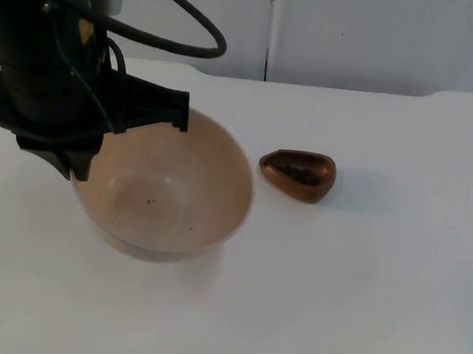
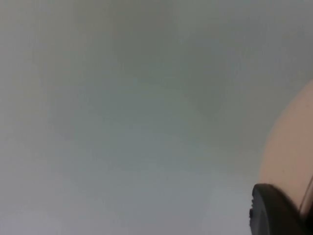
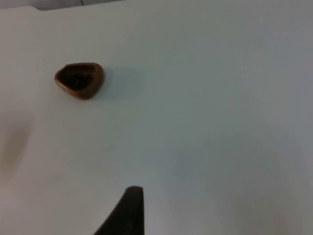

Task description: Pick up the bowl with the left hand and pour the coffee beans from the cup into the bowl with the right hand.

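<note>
Left claw [image 1: 96, 141] is clamped on the near-left rim of the tan bowl [image 1: 168, 187], tilted and apparently lifted off the white counter [image 1: 361, 283], so pickup looks done. Next: right claw [image 3: 128, 215] (moving; can't tell its opening) must grab the brown cup [image 1: 298, 174] of beans just beside the bowl.

No text, label, brand, number or sign can be read on anything in these views
</note>
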Tool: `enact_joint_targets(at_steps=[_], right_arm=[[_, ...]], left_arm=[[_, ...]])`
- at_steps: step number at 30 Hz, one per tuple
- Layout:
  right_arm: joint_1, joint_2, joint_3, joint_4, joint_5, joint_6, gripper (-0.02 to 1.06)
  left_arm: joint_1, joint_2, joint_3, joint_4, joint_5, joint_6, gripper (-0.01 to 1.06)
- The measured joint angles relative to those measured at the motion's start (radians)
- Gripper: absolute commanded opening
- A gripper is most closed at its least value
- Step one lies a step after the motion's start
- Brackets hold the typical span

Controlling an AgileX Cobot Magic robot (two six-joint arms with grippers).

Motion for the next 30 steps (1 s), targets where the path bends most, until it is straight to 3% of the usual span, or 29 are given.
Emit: enact_joint_targets(at_steps=[11, 21, 30], right_arm=[[0.000, 0.405, -0.095, 0.173, -0.137, -0.160, 1.05], [0.066, 0.671, -0.248, 0.178, -0.174, -0.187, 1.05], [0.222, 0.961, -0.492, 0.178, -0.190, -0.137, 1.05]], left_arm=[[0.000, 0.000, 0.000, 0.006, 0.000, -0.026, 0.00], [0.000, 0.000, 0.000, 0.006, 0.000, -0.030, 0.00], [0.000, 0.000, 0.000, 0.002, -0.002, -0.036, 0.00]])
